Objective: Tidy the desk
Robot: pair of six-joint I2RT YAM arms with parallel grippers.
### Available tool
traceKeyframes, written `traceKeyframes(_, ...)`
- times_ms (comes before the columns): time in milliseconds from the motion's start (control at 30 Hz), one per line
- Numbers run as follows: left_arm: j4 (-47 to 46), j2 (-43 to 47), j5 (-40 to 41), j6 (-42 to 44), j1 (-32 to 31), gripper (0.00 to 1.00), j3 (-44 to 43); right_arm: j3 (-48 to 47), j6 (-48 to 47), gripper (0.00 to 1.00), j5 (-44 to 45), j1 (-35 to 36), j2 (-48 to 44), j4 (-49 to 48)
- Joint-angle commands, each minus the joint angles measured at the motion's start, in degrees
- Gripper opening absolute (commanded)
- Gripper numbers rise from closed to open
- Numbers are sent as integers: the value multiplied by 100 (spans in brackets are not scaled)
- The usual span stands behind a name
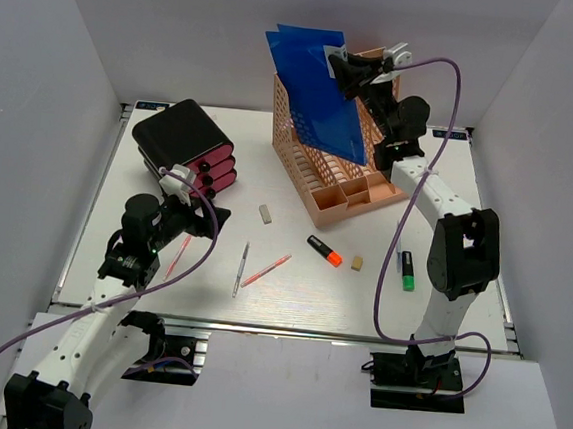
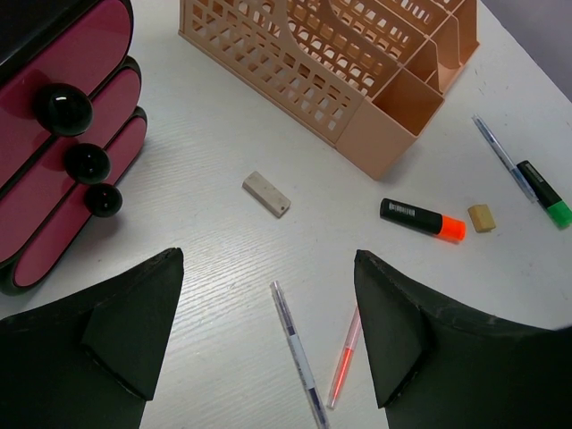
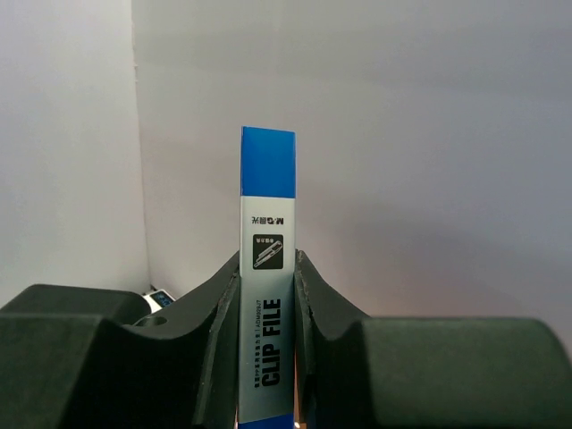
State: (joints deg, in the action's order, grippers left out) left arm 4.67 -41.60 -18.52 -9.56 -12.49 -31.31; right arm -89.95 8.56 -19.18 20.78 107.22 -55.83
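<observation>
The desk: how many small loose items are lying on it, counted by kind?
Pens: 4
Highlighters: 2
Erasers: 2
Total on the desk: 8

Clip file (image 3: 266, 179): bottom end off-frame

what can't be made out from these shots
- Top view: the blue clip file covers the back of the peach file rack; whether its lower edge sits in a slot is hidden.
- Right wrist view: the right claw and the file fill the lower frame; nothing beneath shows.
- Left wrist view: the pink drawer unit is cut off by the left and top edges.
</observation>
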Motion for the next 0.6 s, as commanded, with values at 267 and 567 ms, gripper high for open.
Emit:
traceKeyframes(267, -89, -76, -125, 69, 27, 87, 37, 1075, 85, 0, 960, 137, -298, -2948)
traceKeyframes(567, -98, -173, -178, 77, 27, 86, 20, 1832, -320, 0, 906, 287, -43, -5068)
